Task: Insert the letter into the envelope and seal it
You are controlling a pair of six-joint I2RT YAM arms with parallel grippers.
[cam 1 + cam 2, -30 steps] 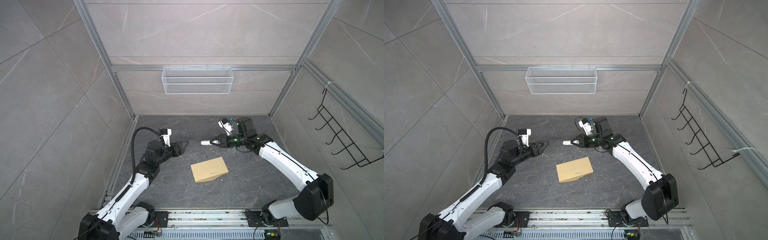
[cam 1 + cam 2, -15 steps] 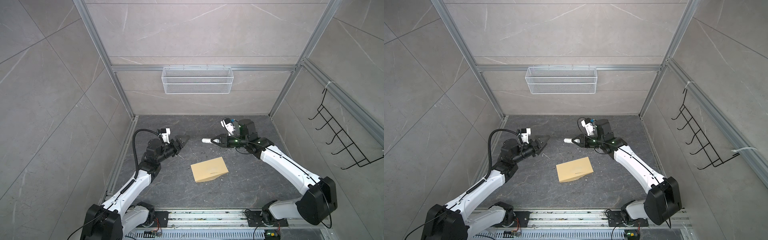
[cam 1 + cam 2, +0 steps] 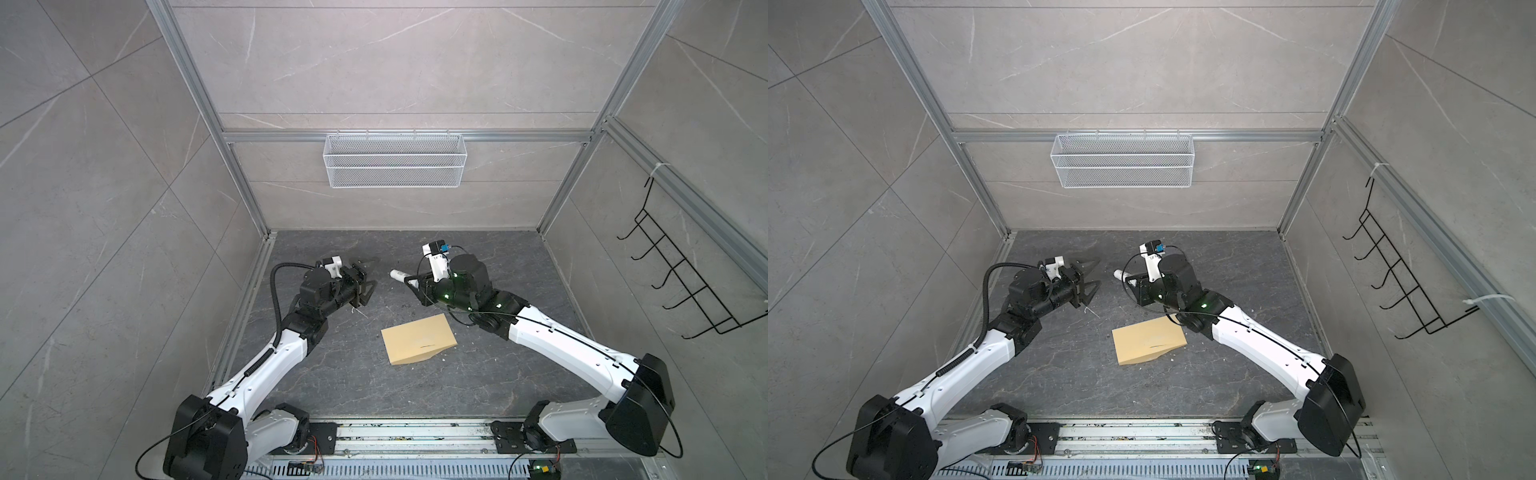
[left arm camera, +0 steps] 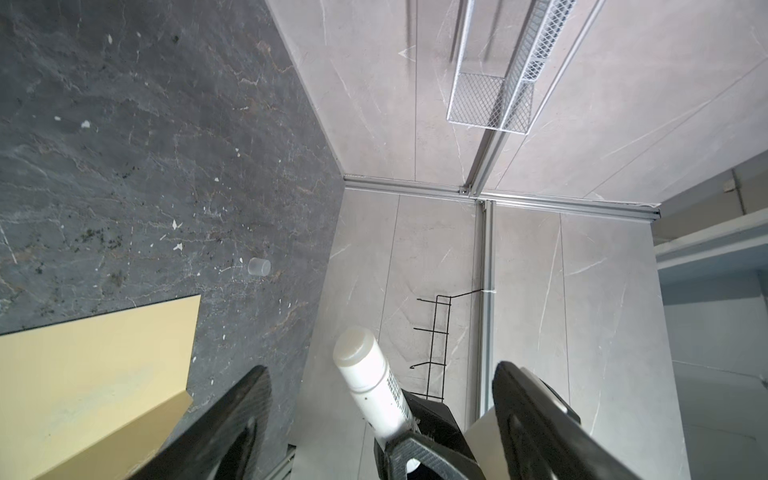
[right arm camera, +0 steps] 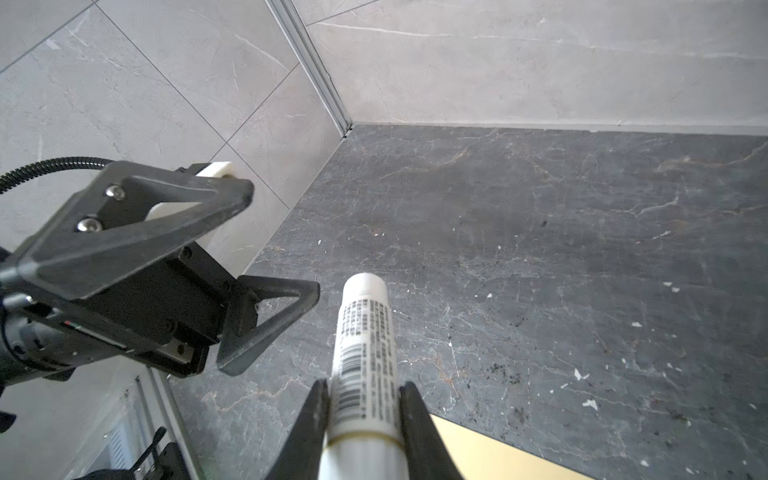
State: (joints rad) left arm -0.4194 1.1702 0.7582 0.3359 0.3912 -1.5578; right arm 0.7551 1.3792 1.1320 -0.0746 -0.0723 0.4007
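Note:
The tan envelope (image 3: 417, 345) (image 3: 1148, 338) lies flat mid-floor, one folded edge slightly raised; it also shows in both wrist views (image 4: 95, 374) (image 5: 478, 453). The letter is hidden from view. My right gripper (image 3: 409, 282) (image 3: 1133, 280) (image 5: 365, 385) is shut on a white glue stick (image 3: 398, 274) (image 5: 363, 332), held above the floor behind the envelope and pointing left. My left gripper (image 3: 372, 272) (image 3: 1096, 272) (image 4: 382, 368) (image 5: 282, 241) stands open, facing the glue stick (image 4: 370, 382), whose tip is a short way from its jaws.
A small clear cap (image 4: 259, 266) lies on the dark floor beyond the envelope. A white wire basket (image 3: 395, 166) hangs on the back wall. A black hook rack (image 3: 681, 282) is on the right wall. The arms' mounting rail (image 3: 415, 432) runs along the front.
My left gripper's jaws have spread wider and it has moved back toward the glue stick's tip. My right gripper has carried the glue stick slightly left and back. The envelope has not moved.

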